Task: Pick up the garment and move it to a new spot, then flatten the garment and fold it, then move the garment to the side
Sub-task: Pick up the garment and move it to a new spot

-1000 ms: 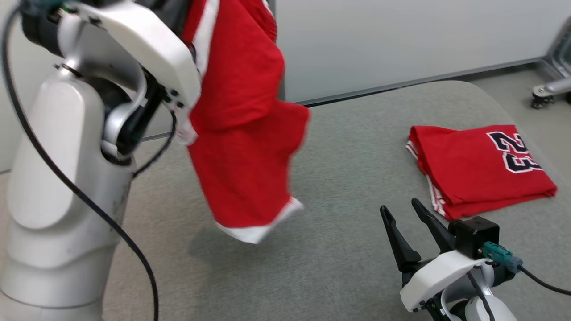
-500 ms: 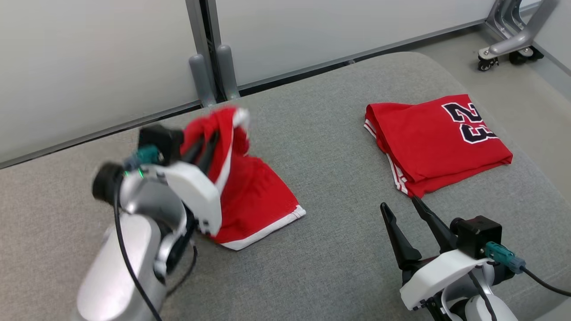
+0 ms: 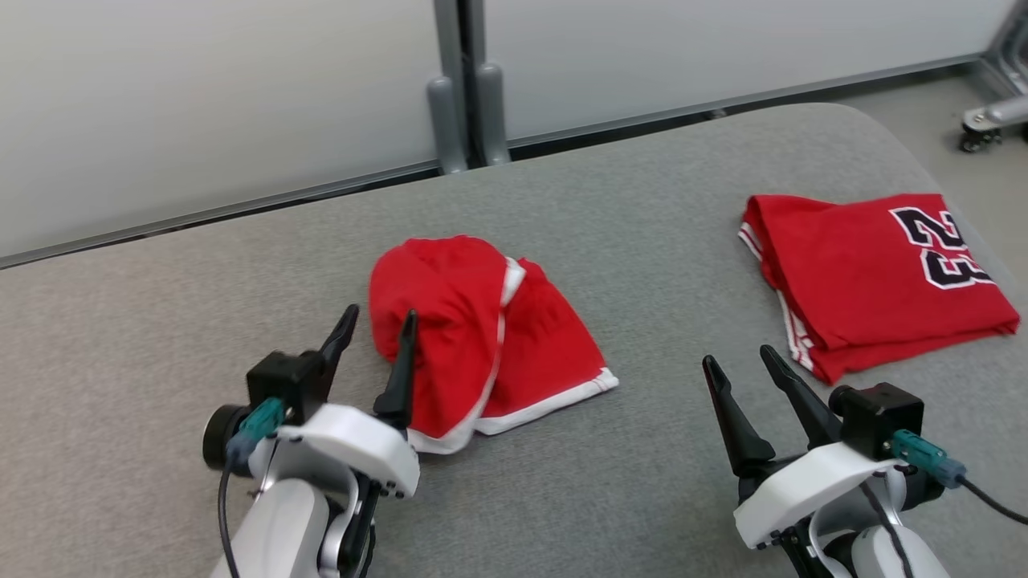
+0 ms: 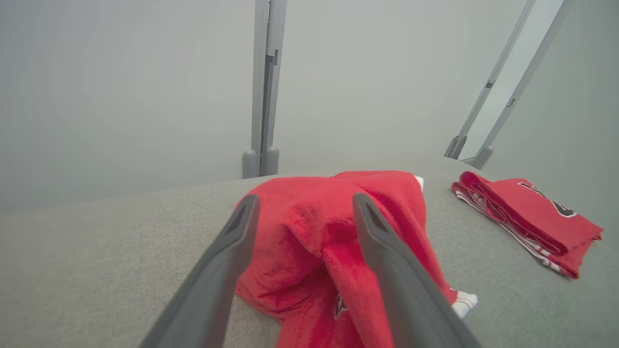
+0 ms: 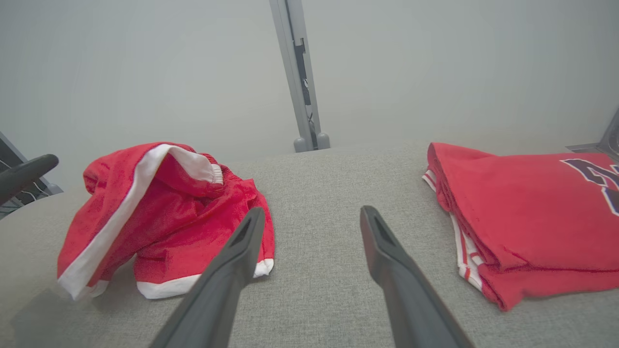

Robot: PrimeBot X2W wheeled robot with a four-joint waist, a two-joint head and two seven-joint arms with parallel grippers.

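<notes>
The head camera looks down from above the near edge of the grey table (image 3: pixel 658 241), facing its far edge. The left wrist camera sits low and close behind the crumpled garment (image 4: pixel 314 232), also facing the far edge. The right wrist camera is equally low and faces the same way, nearer the right edge. All three share the garment, the folded jersey (image 3: pixel 867 273) and the post (image 3: pixel 462 80) beyond the far edge.

Looks like a robotics lab or test bay, not a home. Closed in by plain frosted partition panels (image 3: pixel 201 96) joined at a grey metal post (image 3: pixel 466 80) with rounded feet. Fitted with a wide worktop (image 3: pixel 161 281) padded in grey fabric and rounded at the corner. Beyond that, on bare grey floor (image 3: pixel 948 160), has a castor (image 3: pixel 976 138) under a metal equipment frame.
</notes>
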